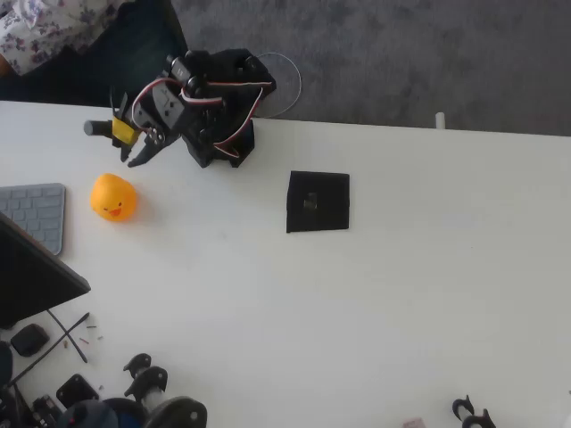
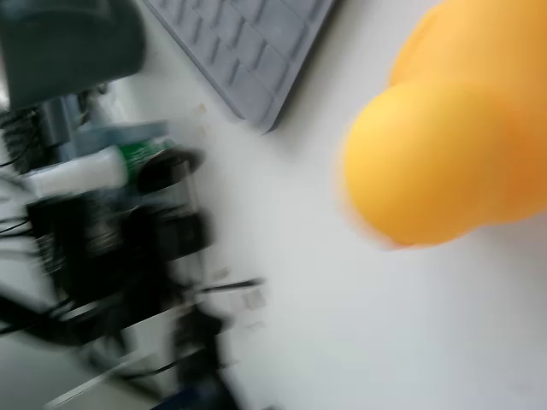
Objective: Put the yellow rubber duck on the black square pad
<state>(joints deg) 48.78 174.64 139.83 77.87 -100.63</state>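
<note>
grey keyboard (image 1: 34,214) at left table (image 1: 401,294) edge, dark clutter along bottom, grey carpet (image 1: 401,53)

Overhead view is looking bright, soft and evenly lit, the white table (image 1: 401,294) washing out slightly (faint shadows only). Wrist view is smearing badly: the yellow rubber duck (image 2: 453,128) and the keyboard (image 2: 256,51) are blurring out of focus.
</note>
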